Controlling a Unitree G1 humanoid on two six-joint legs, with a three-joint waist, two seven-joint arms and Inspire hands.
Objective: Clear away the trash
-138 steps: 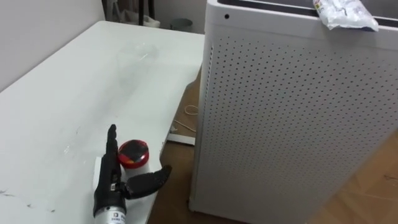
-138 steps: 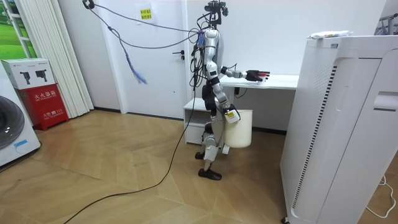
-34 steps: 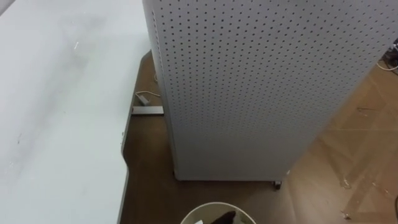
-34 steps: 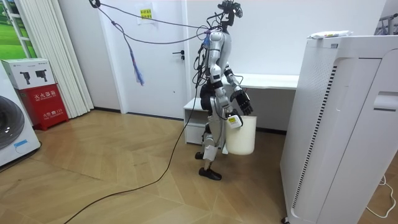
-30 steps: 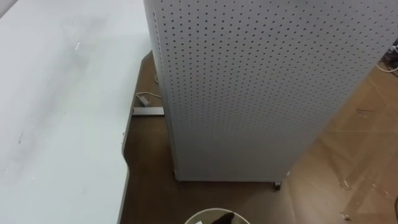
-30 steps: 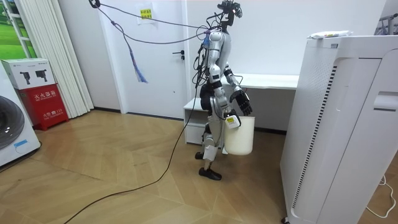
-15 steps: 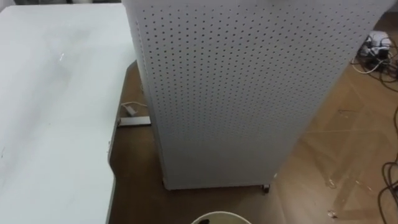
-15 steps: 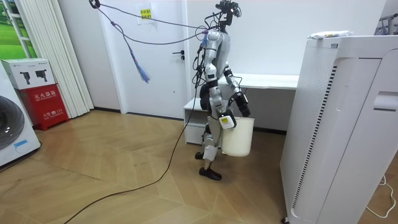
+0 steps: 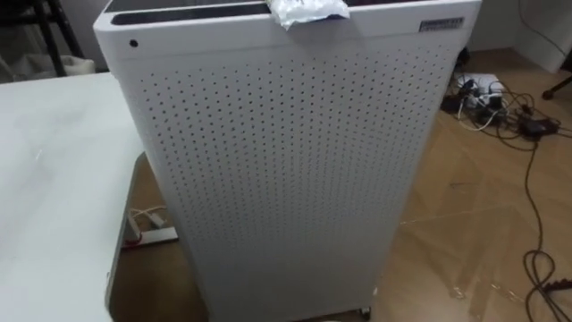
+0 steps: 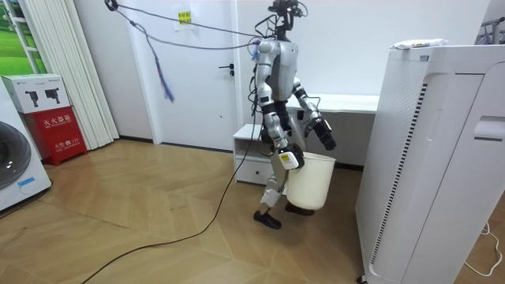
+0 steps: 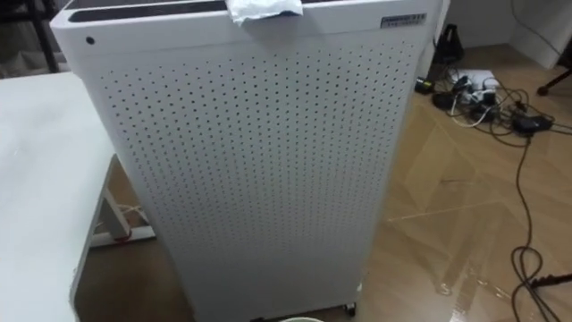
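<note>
Crumpled wrapper (image 9: 308, 9) lies on top of the tall perforated cabinet (image 9: 286, 161), at its front edge, well apart from both hands. Robot stands short of the cabinet. Right hand (image 10: 287, 157) is clamped on the white bin's (image 10: 312, 183) rim. Left hand (image 10: 325, 137) hangs above the bin, fully open.
</note>
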